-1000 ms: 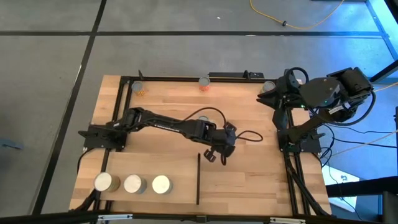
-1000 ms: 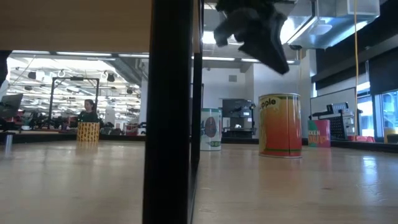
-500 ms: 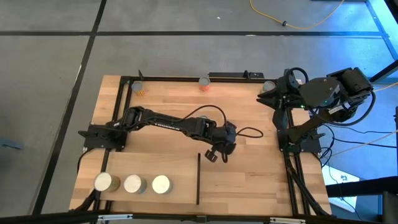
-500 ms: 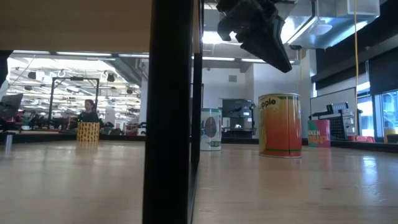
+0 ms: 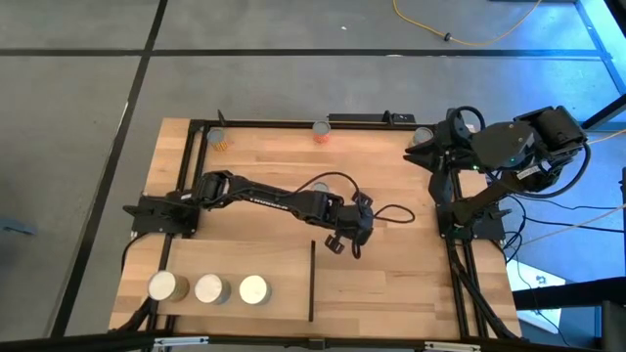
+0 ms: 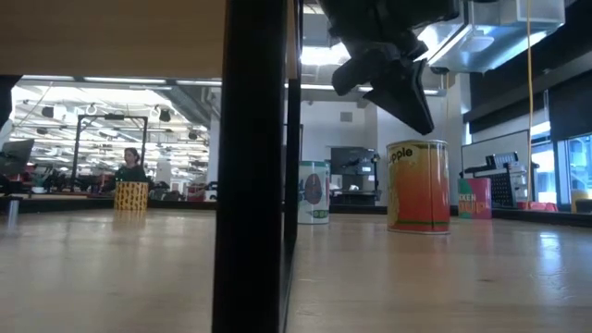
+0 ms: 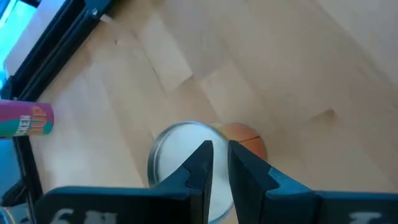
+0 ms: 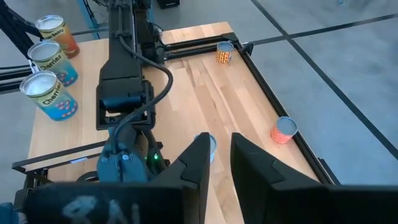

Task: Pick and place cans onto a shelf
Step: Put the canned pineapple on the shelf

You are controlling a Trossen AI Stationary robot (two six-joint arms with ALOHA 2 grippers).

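Silver-topped cans [image 5: 208, 287], three, sit lower left on the shelf [image 5: 235, 264]; more remain. Left end effector [image 5: 342, 246], fingers nearly closed, apparently empty, hovers over an orange can [image 7: 186, 168].

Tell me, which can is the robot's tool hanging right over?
The orange-labelled, silver-topped can, directly beneath the left tool; the other cans stand far from it.

Orange can [image 6: 418, 186], plank-patterned tabletop [image 5: 391, 264]
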